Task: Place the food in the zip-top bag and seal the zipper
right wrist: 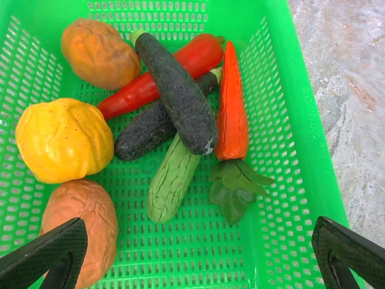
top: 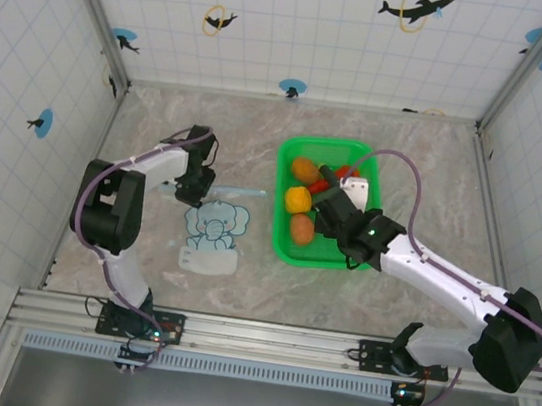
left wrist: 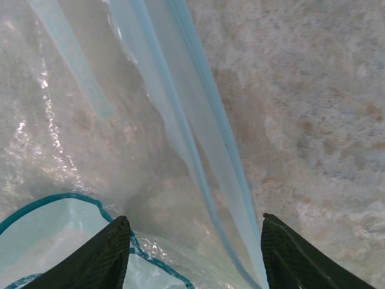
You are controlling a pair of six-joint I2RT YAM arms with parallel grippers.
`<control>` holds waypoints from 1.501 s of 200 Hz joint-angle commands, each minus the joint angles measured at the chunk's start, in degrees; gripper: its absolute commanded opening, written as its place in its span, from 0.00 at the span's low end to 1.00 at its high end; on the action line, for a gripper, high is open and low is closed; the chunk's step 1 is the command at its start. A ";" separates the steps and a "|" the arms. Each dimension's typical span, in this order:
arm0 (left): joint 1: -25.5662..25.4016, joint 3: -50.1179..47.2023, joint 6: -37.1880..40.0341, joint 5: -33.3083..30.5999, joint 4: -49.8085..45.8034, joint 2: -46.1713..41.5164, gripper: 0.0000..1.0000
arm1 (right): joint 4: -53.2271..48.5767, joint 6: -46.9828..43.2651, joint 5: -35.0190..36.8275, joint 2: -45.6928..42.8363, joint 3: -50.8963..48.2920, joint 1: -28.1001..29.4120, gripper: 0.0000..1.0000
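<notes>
Left gripper point(left wrist: 195, 250) jaws apart, straddling zipper point(left wrist: 198, 120); bag point(top: 215, 230) flat, left of basket point(right wrist: 289, 120). Right gripper point(right wrist: 198, 262) wide apart over food point(right wrist: 174, 96) in basket. Bag looks thin, floppy, slick: pinch the stiffer zipper rim. Food probably light; grip long pieces mid-body.

right arm point(top: 442, 278) – white links, black joint housings, mauve cable point(top: 399, 156) looped alongside | left arm point(top: 161, 159) – same white-and-black build, same mauve cable | right hand point(right wrist: 200, 220) – black fingers point(right wrist: 51, 253), fine woven texture
</notes>
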 commanded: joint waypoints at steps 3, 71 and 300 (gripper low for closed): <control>0.37 -1.05 0.12 -0.01 -0.04 -0.65 0.49 | 0.43 -0.07 0.97 -0.34 1.38 0.02 1.00; -0.22 4.89 21.65 -5.30 1.02 -3.53 0.08 | -0.24 0.07 -3.26 -1.67 5.24 0.81 0.96; -15.91 -7.66 68.21 27.26 1.61 -33.06 0.04 | 41.30 -1.70 -63.16 12.61 -0.85 -4.41 0.09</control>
